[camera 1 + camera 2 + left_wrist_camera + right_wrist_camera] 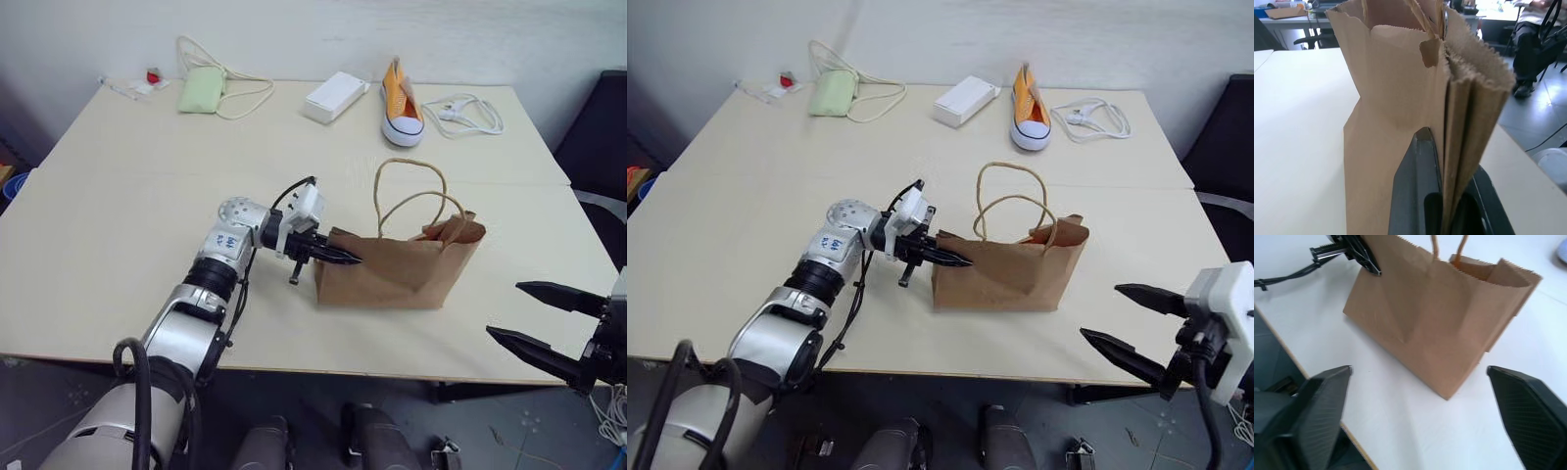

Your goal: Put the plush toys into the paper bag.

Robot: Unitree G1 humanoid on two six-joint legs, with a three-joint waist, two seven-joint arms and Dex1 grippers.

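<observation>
The paper bag [397,269] stands upright near the front edge of the counter [118,245], its two looped handles [411,201] rising above its open mouth. Something orange-brown shows at the far end of the mouth, too unclear to name.

The left tool [338,257] lies nearly level and is pinched shut on the bag's end wall nearest the left arm; in the left wrist view the folded paper of that end runs down between the two black fingers [1415,186], one on each side of it.

The right tool [534,318] hangs past the bag's other end, well apart from it and close to the counter's front edge. Its two fingers are spread wide and there is nothing between them. In the right wrist view they frame the bag from either side without touching it.

Far behind the bag, along the counter's back edge, lie an orange-and-white sneaker [402,103], a white box [335,96] beside it, a coiled white cable [468,113] on the sneaker's other side, and a pale green pouch [202,90] with a cord. A small red thing [153,76] lies near the pouch at the counter's back corner; whether it is one of the plush toys cannot be told.
</observation>
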